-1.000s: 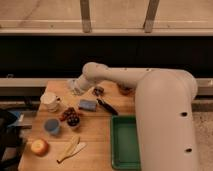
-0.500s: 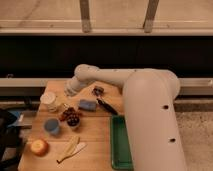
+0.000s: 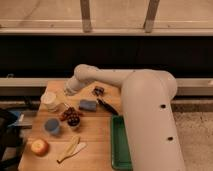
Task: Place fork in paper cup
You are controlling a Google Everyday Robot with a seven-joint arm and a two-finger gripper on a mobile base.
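The white paper cup (image 3: 49, 100) stands upright at the left of the wooden table (image 3: 97, 132). My gripper (image 3: 67, 93) is at the end of the white arm, just right of the cup's rim and a little above the table. A thin greyish sliver that looks like the fork (image 3: 65, 104) hangs or lies just below the gripper, between the cup and the grapes. I cannot tell if the gripper holds it.
A blue cup (image 3: 52, 126), dark grapes (image 3: 71, 116), a blue sponge (image 3: 87, 105), a black-handled tool (image 3: 106, 106) and a small dark object (image 3: 98, 90) lie mid-table. An apple (image 3: 39, 147) and a partly peeled banana are in front. A green tray (image 3: 120, 145) sits at the right.
The arm has shifted slightly left, bringing the gripper a little closer to the white cup.
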